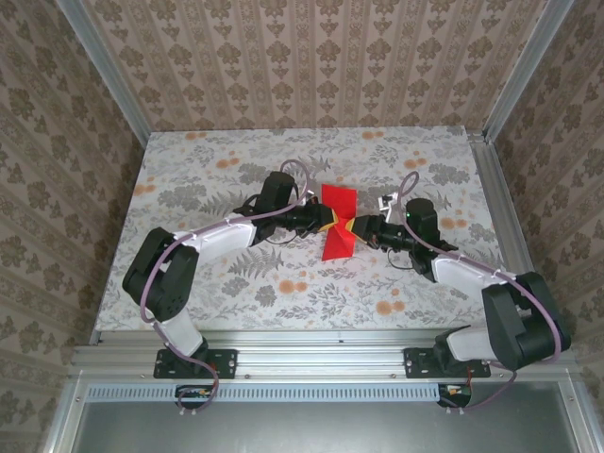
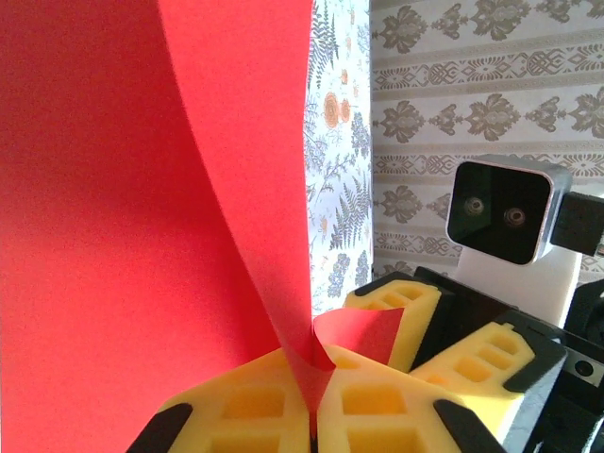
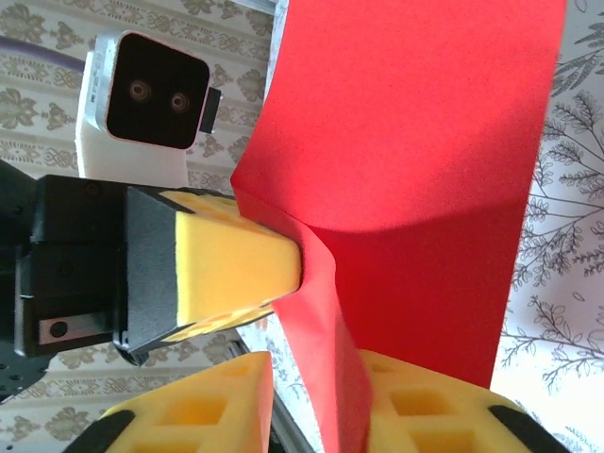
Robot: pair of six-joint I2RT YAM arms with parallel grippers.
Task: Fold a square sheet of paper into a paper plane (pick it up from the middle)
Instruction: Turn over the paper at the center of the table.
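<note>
The red sheet of paper [image 1: 338,203] hangs above the middle of the table, bent and pinched between the two arms. My left gripper [image 1: 324,225] comes in from the left. In the left wrist view its yellow foam fingertips are pressed together on a fold of the sheet [image 2: 113,208], so the left gripper [image 2: 313,363] is shut on it. My right gripper [image 1: 359,228] faces it from the right. In the right wrist view the right gripper [image 3: 316,377] has its jaws apart. The sheet [image 3: 425,142] lies against one finger, and tablecloth shows through the gap beside it.
The flower-print tablecloth [image 1: 283,283] covers the table, with patterned walls on three sides and a metal rail [image 1: 311,359] at the near edge. The grippers are nearly touching: the right fingers [image 2: 406,302] sit just past the left ones, and a left finger [image 3: 236,260] is close by.
</note>
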